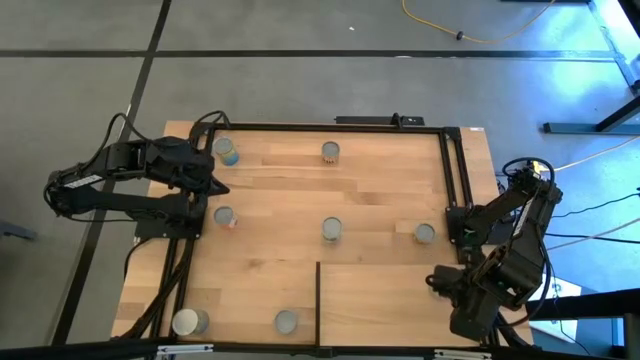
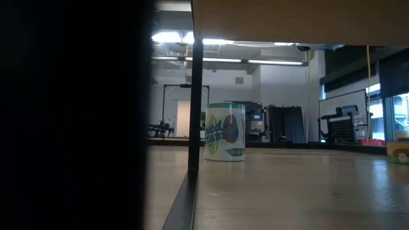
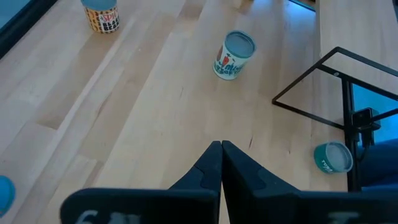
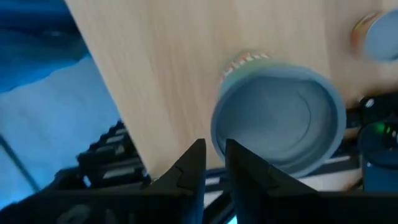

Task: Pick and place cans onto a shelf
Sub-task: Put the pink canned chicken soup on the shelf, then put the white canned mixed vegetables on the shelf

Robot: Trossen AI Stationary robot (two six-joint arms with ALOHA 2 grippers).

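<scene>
Now the right gripper [image 4: 214, 163], fingers slightly parted and empty, hovers just beside a can [image 4: 278, 117] on the shelf [image 1: 390, 300], apparently releasing, so backing away comes next, while the left gripper [image 3: 221, 163] waits clenched.

Seven of my cans [image 1: 331, 229] stand upright, scattered across the frame's middle and lower left. The pale shelf [image 1: 385, 300] lies flat at lower right.

Eight cans [image 1: 331, 229] on table; one shelf [image 1: 390, 300]; two arms, each with one claw.
</scene>
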